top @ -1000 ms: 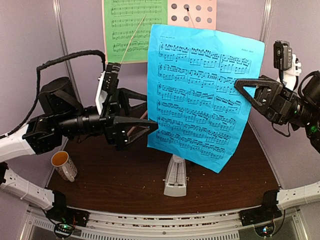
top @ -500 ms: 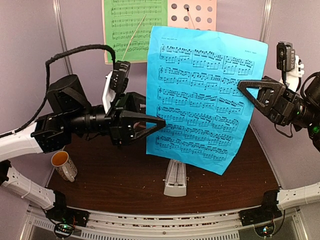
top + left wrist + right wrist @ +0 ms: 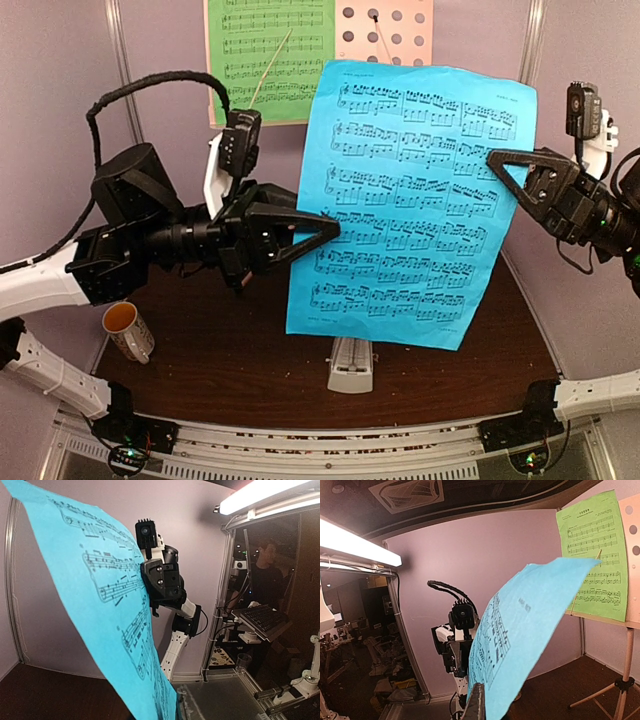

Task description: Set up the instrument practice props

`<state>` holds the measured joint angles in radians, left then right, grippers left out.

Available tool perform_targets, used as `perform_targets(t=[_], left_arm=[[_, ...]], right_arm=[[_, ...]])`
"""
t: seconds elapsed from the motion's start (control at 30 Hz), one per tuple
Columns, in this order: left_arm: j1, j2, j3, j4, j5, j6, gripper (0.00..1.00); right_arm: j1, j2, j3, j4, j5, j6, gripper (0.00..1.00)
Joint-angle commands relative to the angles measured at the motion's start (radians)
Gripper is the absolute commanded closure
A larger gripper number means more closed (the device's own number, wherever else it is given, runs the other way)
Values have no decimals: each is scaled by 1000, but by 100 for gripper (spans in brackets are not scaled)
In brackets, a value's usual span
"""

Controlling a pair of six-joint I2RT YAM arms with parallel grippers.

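Note:
The large blue sheet (image 3: 405,205) of printed music hangs upright above the table, held between both arms. My left gripper (image 3: 330,227) is still closing its fingers on the sheet's left edge. On the right edge, my right gripper (image 3: 492,157) is shut on the same blue sheet (image 3: 530,625); one finger (image 3: 475,702) shows at the bottom of the right wrist view. The green sheet (image 3: 268,55) rests on the pink music stand (image 3: 385,28) at the back. The metronome (image 3: 352,366) stands under the blue sheet, its top hidden. In the left wrist view the blue sheet (image 3: 100,605) fills the left side.
A white mug (image 3: 128,331) stands at the table's front left. A thin stick (image 3: 270,68) leans across the green sheet. The stand's tripod legs (image 3: 620,685) reach the brown table (image 3: 240,360). Purple walls close in the back and sides.
My left gripper went from wide open to nearly closed on the blue sheet's left edge. The sheet shifted slightly right and still hangs tilted. The right gripper moved slightly, still shut.

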<state>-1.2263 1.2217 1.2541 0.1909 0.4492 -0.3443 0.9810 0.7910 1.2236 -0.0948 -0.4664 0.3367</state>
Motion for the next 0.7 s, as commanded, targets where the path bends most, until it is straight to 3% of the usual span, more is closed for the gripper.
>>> perform_targets(t=[0.0,0.1,0.3,0.37,0.47,0.67], left_arm=[[-6,35,82,28,-18,-7,89],[-6,56,123,-6,-34,-2,99],[-6,76,167,-37,-97,10,100],[-6,90,195,-65,-114,35,100],[-4,117,289,-160,-166,124,100],[42,174,476,-296,-178,267,100]], right_arm=[[-21,-1,3,1,14,-13,100],[-47,0,8,-6,18,-17,100],[-129,14,29,-55,69,-32,100],[-158,20,29,-39,82,-21,91],[-197,44,48,-16,105,-15,70],[-281,125,146,72,135,-10,56]])
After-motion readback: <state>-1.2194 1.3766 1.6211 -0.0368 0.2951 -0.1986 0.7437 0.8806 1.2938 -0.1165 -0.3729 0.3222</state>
